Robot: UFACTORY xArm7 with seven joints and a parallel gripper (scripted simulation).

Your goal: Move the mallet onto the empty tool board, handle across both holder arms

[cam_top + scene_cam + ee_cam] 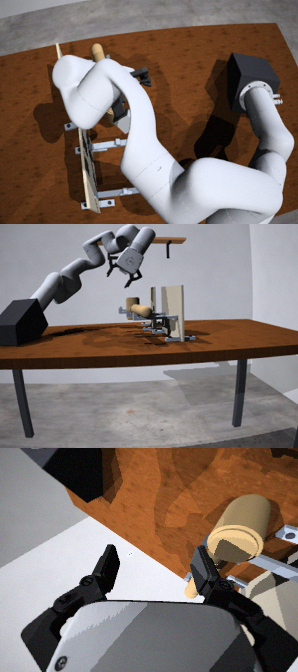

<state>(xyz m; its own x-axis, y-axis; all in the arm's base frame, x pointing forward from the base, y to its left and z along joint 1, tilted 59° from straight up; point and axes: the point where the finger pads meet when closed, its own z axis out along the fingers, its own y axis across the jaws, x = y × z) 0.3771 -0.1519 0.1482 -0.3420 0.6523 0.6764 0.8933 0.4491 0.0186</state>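
The gripper (155, 573) has black fingers on a grey, white-streaked body. Just beside its right finger, the mallet (239, 528) is pale tan wood. Beneath both, the table (165, 493) is mottled reddish-brown. The holder arms (272, 562) are light grey; the board (172, 310) is cream.

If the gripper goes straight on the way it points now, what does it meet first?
Probably the mallet. The open gripper hangs above it, pointing down and slightly sideways, with empty jaws. In the wrist view the mallet's head lies beyond the right finger, so it might pass beside it and meet the table.
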